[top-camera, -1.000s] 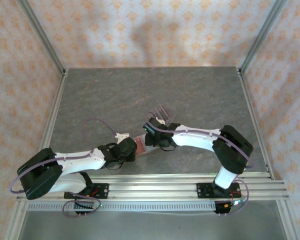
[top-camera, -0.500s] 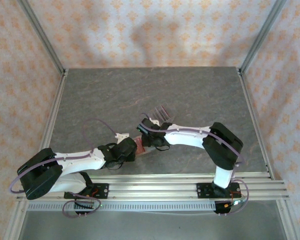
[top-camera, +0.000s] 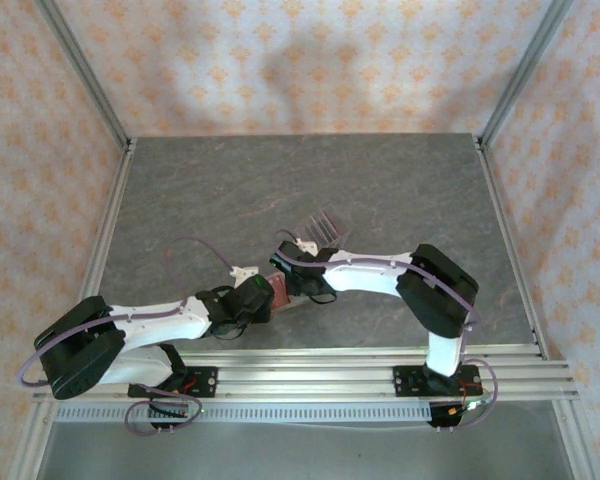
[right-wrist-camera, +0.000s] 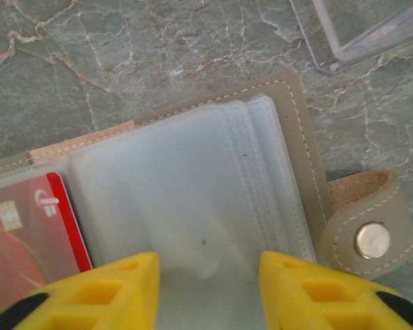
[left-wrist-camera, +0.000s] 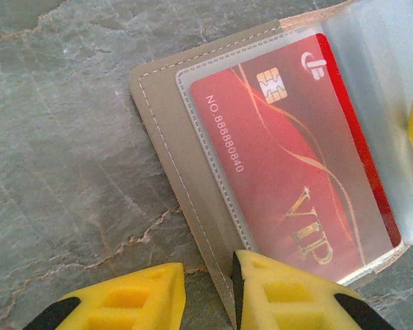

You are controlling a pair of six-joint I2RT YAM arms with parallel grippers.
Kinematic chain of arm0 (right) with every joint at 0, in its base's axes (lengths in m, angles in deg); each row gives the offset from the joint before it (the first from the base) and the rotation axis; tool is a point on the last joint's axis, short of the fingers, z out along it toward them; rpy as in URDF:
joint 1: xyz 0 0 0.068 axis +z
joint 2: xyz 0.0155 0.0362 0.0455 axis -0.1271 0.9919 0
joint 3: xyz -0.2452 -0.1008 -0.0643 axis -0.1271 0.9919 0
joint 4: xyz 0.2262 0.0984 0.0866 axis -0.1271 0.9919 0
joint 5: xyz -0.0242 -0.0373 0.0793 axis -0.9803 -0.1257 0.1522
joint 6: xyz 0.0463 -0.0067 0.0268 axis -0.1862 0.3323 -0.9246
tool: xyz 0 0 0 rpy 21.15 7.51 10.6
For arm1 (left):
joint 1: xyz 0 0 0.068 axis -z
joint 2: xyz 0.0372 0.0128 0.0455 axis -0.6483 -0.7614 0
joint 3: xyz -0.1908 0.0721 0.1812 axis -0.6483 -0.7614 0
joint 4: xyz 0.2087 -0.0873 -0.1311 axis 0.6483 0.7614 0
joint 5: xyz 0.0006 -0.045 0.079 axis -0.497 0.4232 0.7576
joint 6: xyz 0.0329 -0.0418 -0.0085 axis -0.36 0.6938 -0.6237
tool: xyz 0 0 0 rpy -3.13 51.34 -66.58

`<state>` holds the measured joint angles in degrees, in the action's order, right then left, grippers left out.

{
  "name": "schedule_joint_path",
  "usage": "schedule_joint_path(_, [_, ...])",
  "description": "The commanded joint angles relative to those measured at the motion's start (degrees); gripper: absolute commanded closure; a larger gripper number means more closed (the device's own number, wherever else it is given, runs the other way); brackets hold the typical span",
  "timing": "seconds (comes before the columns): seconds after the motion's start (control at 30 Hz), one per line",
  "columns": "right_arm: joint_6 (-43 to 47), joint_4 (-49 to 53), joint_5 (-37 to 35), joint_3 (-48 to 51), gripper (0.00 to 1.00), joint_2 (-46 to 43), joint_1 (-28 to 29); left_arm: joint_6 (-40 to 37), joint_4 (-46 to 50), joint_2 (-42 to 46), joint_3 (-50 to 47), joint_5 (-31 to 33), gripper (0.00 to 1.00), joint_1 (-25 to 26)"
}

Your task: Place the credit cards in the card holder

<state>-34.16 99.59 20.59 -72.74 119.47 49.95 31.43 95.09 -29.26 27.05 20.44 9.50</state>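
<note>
Left claw (left-wrist-camera: 208, 275): yellow fingers stand a narrow gap apart, low over one corner of the flat tan leather-like card holder (left-wrist-camera: 166, 130). The stitched cover edge runs into that gap, one finger overlaps the cover, and bare surface shows between the fingers. No pinch on the cover can be made out.

Right claw (right-wrist-camera: 208, 265): fingers set wider apart, with the clear plastic sleeve pages (right-wrist-camera: 193, 179) of the same holder lying between them.

Position of task items: the card holder lies opened out flat between the two claws, towards the near middle of the surface. One red plastic card (left-wrist-camera: 289, 172) sits inside a clear sleeve. A leather tab with a round metal snap (right-wrist-camera: 372, 240) projects from the cover edge. A clear slotted plastic stand (top-camera: 320, 224) sits just beyond the holder, and the thin dark cards (top-camera: 323, 219) in its slots are too small to read.

Surface (top-camera: 410, 180): grey-green, stone-patterned, with pale veins. Aluminium rails (top-camera: 330, 375) run along the near edge and aluminium posts rise at the far corners. Walls (top-camera: 300, 60): peach, with a repeating orange floral motif.

Writing on the red card: "NO.888880840" in white along one long side and "VIP" in gold. It also carries a gold chip, and a white corner emblem that is not legible as a word
</note>
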Motion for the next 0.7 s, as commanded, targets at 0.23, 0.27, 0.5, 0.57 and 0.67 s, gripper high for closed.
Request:
schedule_joint_path(0.23, [-1.6, -0.1, -0.8, 1.1, 0.86, -0.4, 0.9, 1.1, -3.2, -3.0, -1.8, -2.3, 0.73, 0.8])
schedule_joint_path(0.27, [-1.5, -0.7, -0.6, 1.3, 0.89, -1.4, 0.9, 1.1, -3.4, -3.2, -1.9, -2.3, 0.73, 0.7])
schedule_joint_path(0.5, [-1.1, -4.1, 2.7, 1.6, 1.00, -4.4, 0.9, 1.3, -4.1, -4.0, -1.6, -2.8, 0.73, 0.7])
schedule_joint_path(0.57, [-1.2, -5.1, 3.7, 1.8, 1.00, -4.6, 0.9, 1.3, -4.0, -3.9, -1.6, -2.8, 0.73, 0.7])
schedule_joint_path(0.67, [-1.3, -7.6, 5.9, 2.5, 1.00, -5.2, 0.9, 1.2, -3.6, -3.4, -1.7, -2.7, 0.73, 0.7])
